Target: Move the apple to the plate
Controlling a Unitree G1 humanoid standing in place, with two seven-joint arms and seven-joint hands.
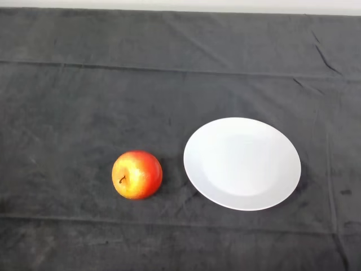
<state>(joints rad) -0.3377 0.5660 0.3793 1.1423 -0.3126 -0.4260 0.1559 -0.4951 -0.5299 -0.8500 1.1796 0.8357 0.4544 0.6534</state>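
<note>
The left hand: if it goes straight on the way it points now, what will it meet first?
The picture cannot settle this: no part of the robot shows, so no direction can be read. On the dark cloth lie only the apple and, to its right with a gap between, the white plate, which holds nothing.

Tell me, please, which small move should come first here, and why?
Probably bring the left hand in toward the apple: it lies on the cloth left of the plate, apart from it, and nothing holds it yet.

No readable text, labels, brands, numbers or signs anywhere: apple [137, 174], plate [242, 164] and dark cloth [84, 101] are all unmarked.
</note>
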